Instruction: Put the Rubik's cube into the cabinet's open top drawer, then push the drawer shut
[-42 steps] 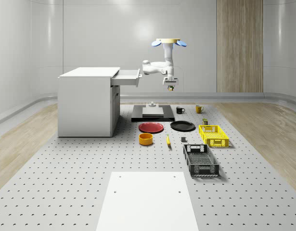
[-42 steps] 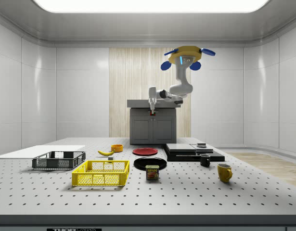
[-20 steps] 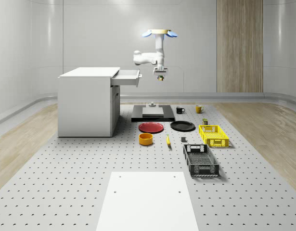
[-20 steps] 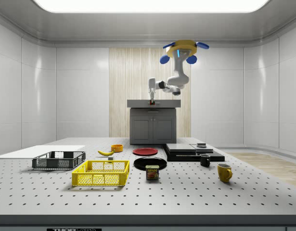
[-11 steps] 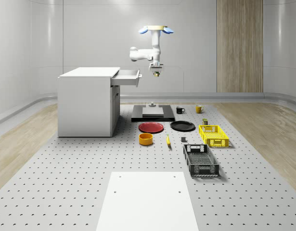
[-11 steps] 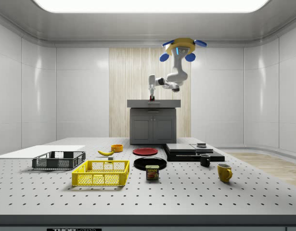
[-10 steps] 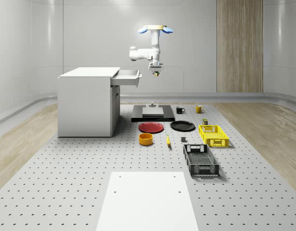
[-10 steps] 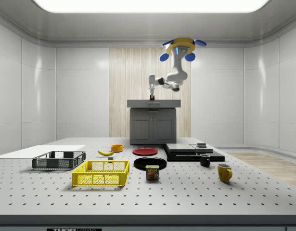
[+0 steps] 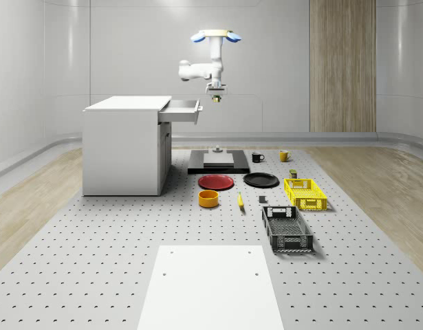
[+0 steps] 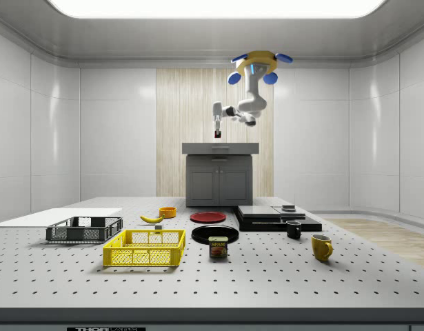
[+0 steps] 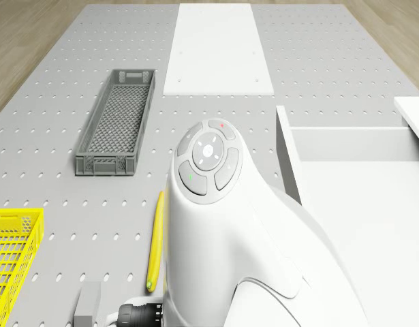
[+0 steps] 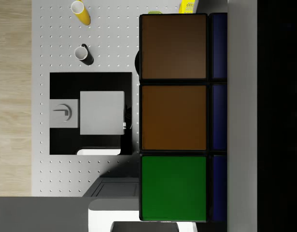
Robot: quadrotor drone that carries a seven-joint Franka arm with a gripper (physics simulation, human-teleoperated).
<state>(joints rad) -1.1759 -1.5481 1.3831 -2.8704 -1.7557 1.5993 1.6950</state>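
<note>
The Rubik's cube (image 12: 173, 116) shows brown and green squares up close in the wrist view. My gripper (image 9: 215, 95) is shut on it, with a dark finger (image 12: 278, 116) along one side. In the whole-scene view the cube (image 9: 215, 101) hangs just to the right of the open top drawer (image 9: 181, 108), slightly above its rim. The drawer juts from the white cabinet (image 9: 124, 146). My drone (image 9: 216, 36) hovers high above, a little past the drawer's front. From the side, the gripper (image 10: 217, 130) hangs above the cabinet (image 10: 220, 176). The drone view looks into the drawer (image 11: 352, 160).
On the floor below lie a black base with a grey block (image 9: 218, 161), a red plate (image 9: 216, 181), a black plate (image 9: 261, 180), an orange bowl (image 9: 208, 199), a banana (image 9: 240, 200), two mugs (image 9: 258, 157), a yellow crate (image 9: 305, 193) and a grey crate (image 9: 286, 229).
Drone, arm and gripper have risen and moved toward the whole-scene view's left, bringing the held cube from beyond and below the drawer's rim up close to its front.
</note>
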